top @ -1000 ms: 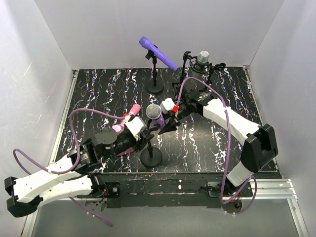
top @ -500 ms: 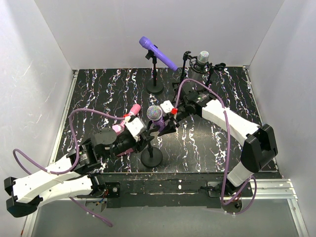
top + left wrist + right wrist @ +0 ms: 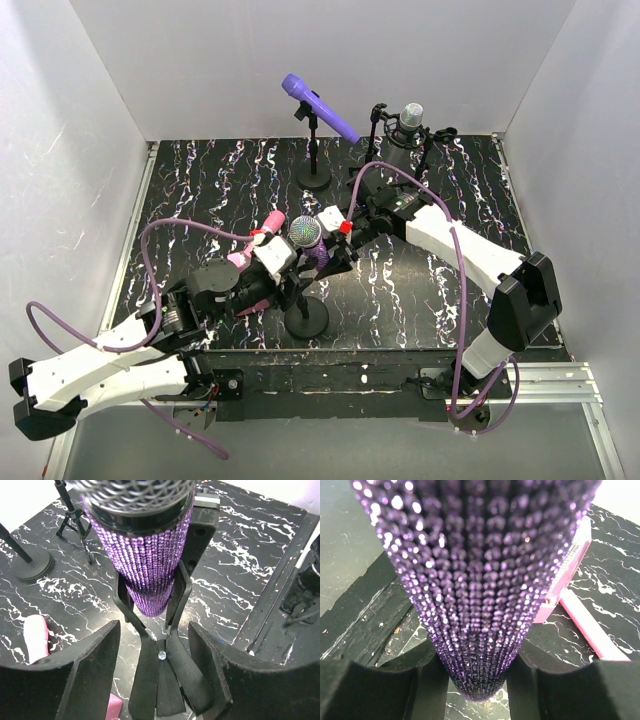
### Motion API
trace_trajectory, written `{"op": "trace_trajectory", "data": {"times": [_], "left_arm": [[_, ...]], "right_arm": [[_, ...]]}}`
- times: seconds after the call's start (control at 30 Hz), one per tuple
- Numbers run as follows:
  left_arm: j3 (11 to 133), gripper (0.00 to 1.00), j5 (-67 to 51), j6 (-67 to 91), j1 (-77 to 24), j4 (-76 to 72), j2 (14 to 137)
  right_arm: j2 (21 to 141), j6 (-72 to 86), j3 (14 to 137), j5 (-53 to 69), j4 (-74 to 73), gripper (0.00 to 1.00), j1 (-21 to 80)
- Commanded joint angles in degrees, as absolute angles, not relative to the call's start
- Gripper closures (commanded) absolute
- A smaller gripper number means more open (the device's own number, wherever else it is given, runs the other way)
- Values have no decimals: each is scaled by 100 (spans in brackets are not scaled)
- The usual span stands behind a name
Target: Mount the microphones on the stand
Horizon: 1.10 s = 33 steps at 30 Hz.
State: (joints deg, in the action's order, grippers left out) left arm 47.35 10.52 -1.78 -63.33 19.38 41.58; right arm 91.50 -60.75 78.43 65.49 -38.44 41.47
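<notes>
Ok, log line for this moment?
glitter mic tail between stand clip prongs | right tool shut on glitter mic | left tool open around clip | pink mic lying on table

My black tabletop point(image 3: 200, 190), veined in white like marble, carries three black microphone stands. A round-based one point(image 3: 306, 320) sits near the front edge, closest to me, a second round-based one point(image 3: 314, 178) at the back, and a tripod point(image 3: 373, 135) just right of that. A pink stick microphone point(image 3: 270, 222) lies left of the near stand, touching a pink wedge-shaped block point(image 3: 567, 575).
</notes>
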Motion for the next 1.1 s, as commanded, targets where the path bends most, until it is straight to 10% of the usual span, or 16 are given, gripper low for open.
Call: {"op": "trace_trajectory", "data": {"times": [0.0,0.07,0.17,0.7,1.07], "left_arm": [[4843,59,1213,-237,-6311,2135,4227],[4878,88,1239,-246,-6311,2188,4245],[4878,100,1152,-299,-6310,2267,4254],[4825,100,1081,-246,-6267,1556,4562],[4579,82,1108,121,-6249,1240,4438]], "right_arm": [[9017,-5915,7840,6434,-3788,99,4263],[9026,-5880,7849,6442,-3762,99,4245],[9009,-5880,7831,6442,-3753,99,4228],[8965,-5661,7849,6029,-3780,99,4640],[8982,-4959,7612,6064,-3288,99,4966]]}}
